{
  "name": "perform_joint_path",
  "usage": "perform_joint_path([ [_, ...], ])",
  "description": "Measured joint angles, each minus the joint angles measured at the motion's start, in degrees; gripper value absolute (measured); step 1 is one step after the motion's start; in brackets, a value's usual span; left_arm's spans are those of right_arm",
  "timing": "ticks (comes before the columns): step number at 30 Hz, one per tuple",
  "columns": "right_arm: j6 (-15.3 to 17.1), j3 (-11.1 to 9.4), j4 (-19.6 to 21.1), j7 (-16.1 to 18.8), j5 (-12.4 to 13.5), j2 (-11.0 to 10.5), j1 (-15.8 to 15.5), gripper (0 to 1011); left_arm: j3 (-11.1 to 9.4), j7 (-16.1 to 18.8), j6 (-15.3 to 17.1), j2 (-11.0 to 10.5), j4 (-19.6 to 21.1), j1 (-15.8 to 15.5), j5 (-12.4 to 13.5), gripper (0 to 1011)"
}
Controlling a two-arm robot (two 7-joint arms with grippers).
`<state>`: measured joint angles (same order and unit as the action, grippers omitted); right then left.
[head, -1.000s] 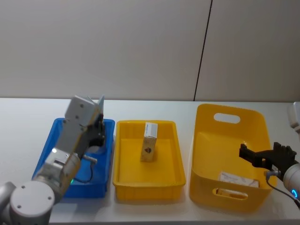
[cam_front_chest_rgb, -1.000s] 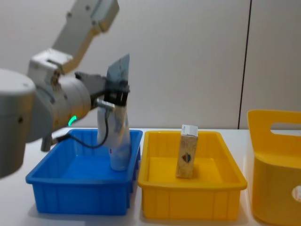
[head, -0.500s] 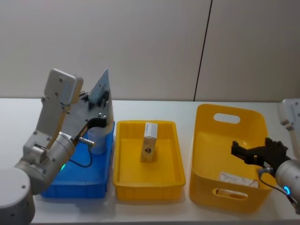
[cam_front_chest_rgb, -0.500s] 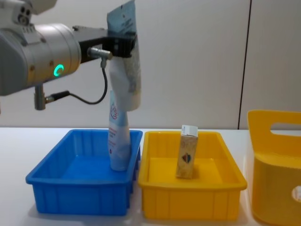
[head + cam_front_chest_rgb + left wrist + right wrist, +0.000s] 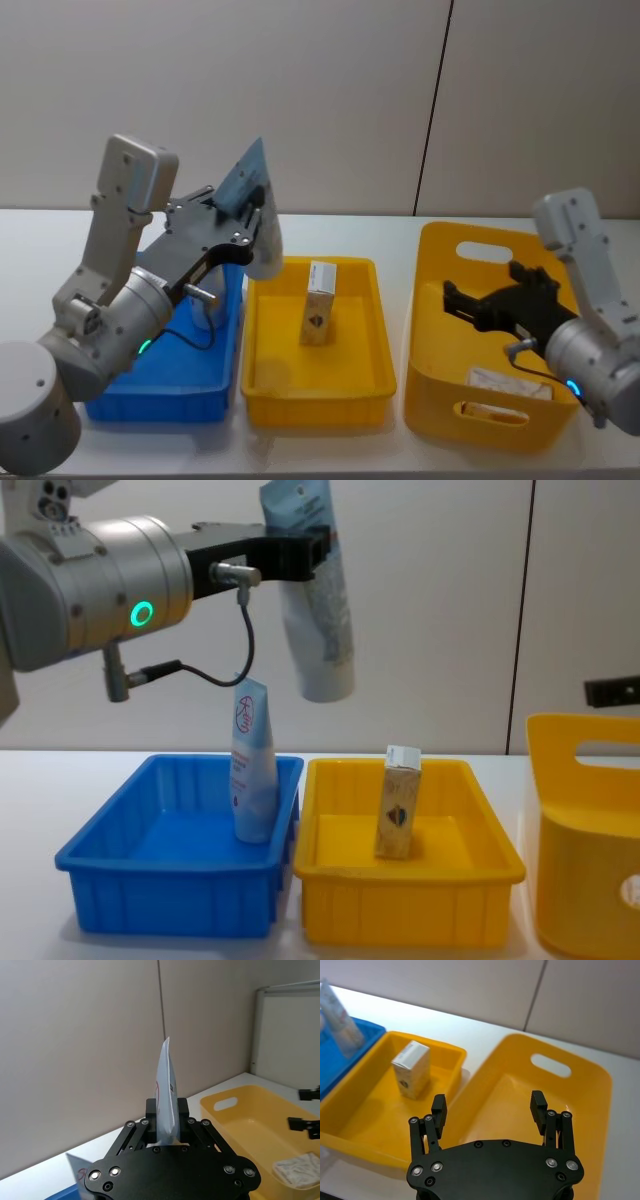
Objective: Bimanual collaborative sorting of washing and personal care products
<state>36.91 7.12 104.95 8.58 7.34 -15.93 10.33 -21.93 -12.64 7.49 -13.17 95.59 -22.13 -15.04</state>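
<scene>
The left gripper [image 5: 308, 548] is clamped on the top edge of the pale-blue pouch [image 5: 322, 630], which hangs high above the seam between the blue bin [image 5: 160, 865] and the small yellow bin [image 5: 400, 905]. The right gripper [image 5: 490, 1105] hovers spread open over the big yellow bin [image 5: 480, 405]. The soft pouch could swing or slip from what looks like a thin pinch, and drop onto the tube [image 5: 250, 770] or topple the carton [image 5: 398, 805]. White table [image 5: 30, 780], plain beige wall panels [image 5: 430, 600] behind.
</scene>
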Motion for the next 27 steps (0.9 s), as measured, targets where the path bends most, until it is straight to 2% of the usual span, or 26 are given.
perform_joint_path([
  [13, -6.61, 6.68, -2.26, 6.37, -3.31, -3.10, 3.90, 1003, -2.16, -4.45, -1.36, 1.68, -5.04, -3.24, -1.94, 216],
  [18, -8.60, 10.61, -3.75, 9.73, -5.46, -4.36, 6.47, 1003, -3.10, -5.53, -1.92, 2.38, -6.81, -4.45, -2.20, 216],
  [21, -8.90, 11.50, -4.11, 10.50, -6.06, -4.61, 7.09, 1002, -3.53, -5.93, -2.23, 2.71, -7.60, -5.01, -2.30, 216],
  [23, -9.26, 13.53, -4.90, 11.90, -7.26, -5.06, 8.52, 1003, -3.71, -6.15, -2.39, 2.85, -7.90, -5.22, -2.36, 216],
  [24, -9.26, 13.53, -4.90, 11.90, -7.26, -5.06, 8.52, 1003, -3.88, -6.29, -2.52, 2.96, -8.24, -5.43, -2.38, 215],
  [27, -9.37, 15.51, -5.73, 13.24, -8.68, -5.39, 9.91, 1003, -4.14, -6.54, -2.74, 3.14, -8.68, -5.72, -2.41, 215],
])
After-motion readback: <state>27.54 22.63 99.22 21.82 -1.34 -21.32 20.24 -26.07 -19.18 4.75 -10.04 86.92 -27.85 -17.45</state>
